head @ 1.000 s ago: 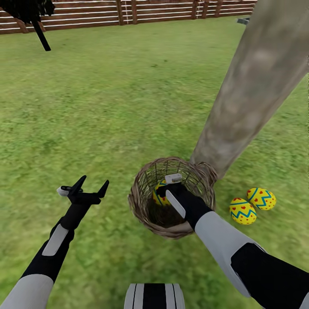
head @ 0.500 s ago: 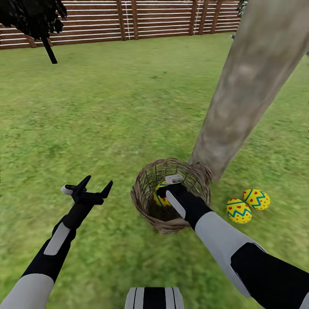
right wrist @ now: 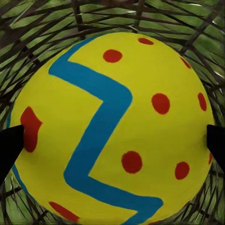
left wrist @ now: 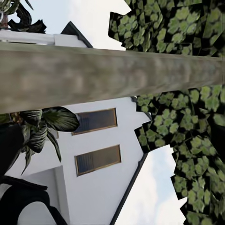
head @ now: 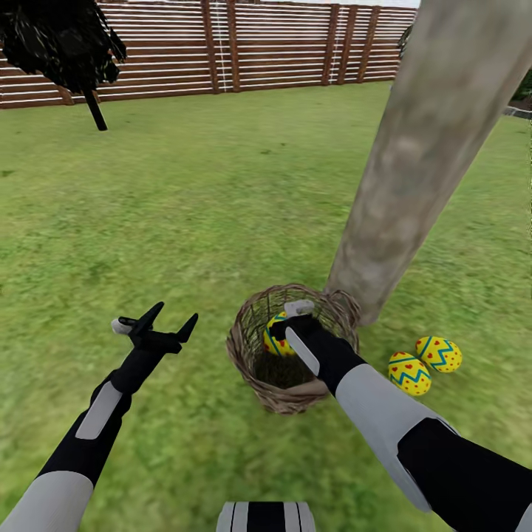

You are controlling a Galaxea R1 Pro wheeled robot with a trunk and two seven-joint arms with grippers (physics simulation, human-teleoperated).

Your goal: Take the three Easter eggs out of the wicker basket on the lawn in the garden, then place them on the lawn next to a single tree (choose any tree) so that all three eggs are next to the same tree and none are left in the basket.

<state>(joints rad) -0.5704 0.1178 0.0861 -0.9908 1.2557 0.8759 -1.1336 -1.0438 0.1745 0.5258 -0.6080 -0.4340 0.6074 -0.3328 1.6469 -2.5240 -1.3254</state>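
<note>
Wicker basket on the lawn, touching the base of the tree. One Easter egg inside, against the woven wall. Two more eggs on the grass just beside the trunk, touching each other. Right gripper lowered into the basket, arm angled down over the rim; dark fingertips pressed against opposite sides of the egg. Left gripper held above the grass beside the basket, fingers spread apart, holding nothing.
</note>
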